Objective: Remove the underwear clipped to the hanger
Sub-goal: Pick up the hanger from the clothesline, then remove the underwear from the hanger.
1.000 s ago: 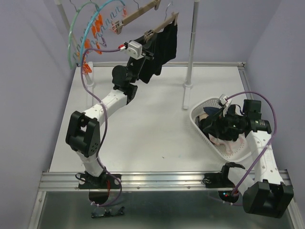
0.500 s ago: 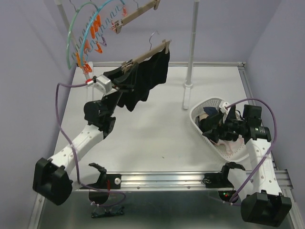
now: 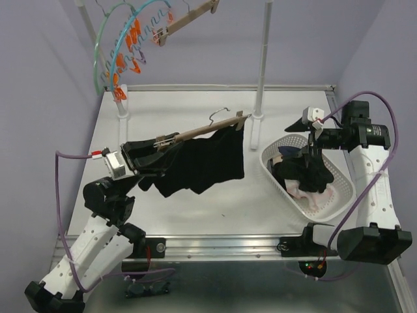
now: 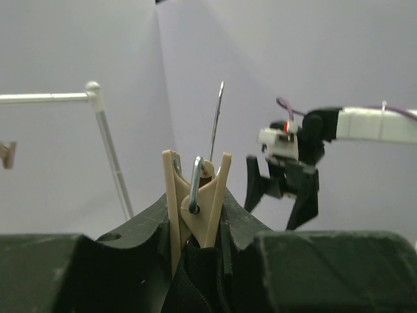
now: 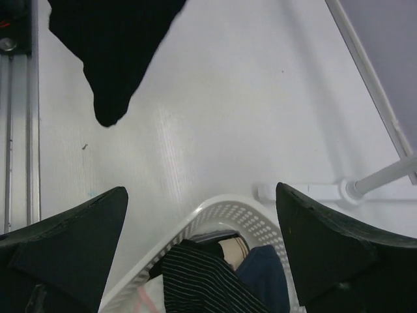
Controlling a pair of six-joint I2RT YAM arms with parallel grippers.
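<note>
At the near edge of the desk (image 3: 195,215) the left arm (image 3: 98,222) reaches up and inward, and the left jaws are closed narrow on one end of a wooden clip hanger (image 3: 208,129). The left wrist view shows one of its beige clips (image 4: 195,202) pinched between the fingers. The hanger is tilted, its held end lower and its wire hook (image 3: 221,114) higher, toward the far right. The black underwear (image 3: 208,163) is clipped to it and hangs over the middle of the desk, well apart from the white basket (image 3: 268,166) on the right. The basket holds a heap of small garments (image 3: 313,173), black, striped, navy and pale pink. The right arm (image 3: 365,169) rises beside it, and the right jaws stand wide with nothing between them, hovering over the basket's far rim. Beyond stands an upright white pole (image 3: 262,59). At the back left hang teal hangers with orange clips (image 3: 127,39) and another wooden hanger (image 3: 189,18).
</note>
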